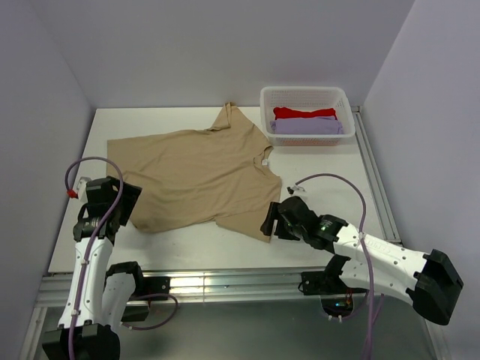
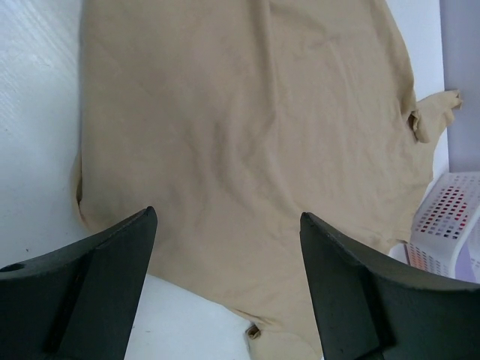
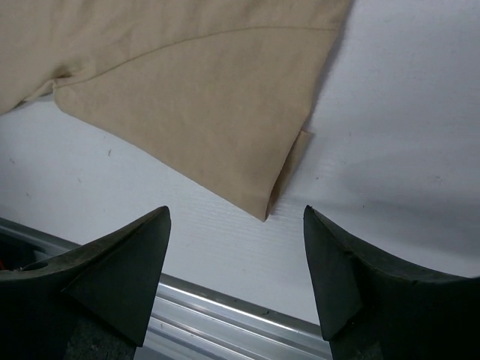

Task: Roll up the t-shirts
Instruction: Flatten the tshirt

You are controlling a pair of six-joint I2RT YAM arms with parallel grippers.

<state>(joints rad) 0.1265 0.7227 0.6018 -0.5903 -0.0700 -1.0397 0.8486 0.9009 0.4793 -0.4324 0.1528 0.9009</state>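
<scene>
1 tan tee | 1 red tee | 1 lavender tee | 1 basket

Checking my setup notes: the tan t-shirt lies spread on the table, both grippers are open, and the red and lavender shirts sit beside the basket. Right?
Not quite: the red shirt and the lavender shirt lie inside the basket, not beside it; the top view shows this. The rest holds.
</scene>
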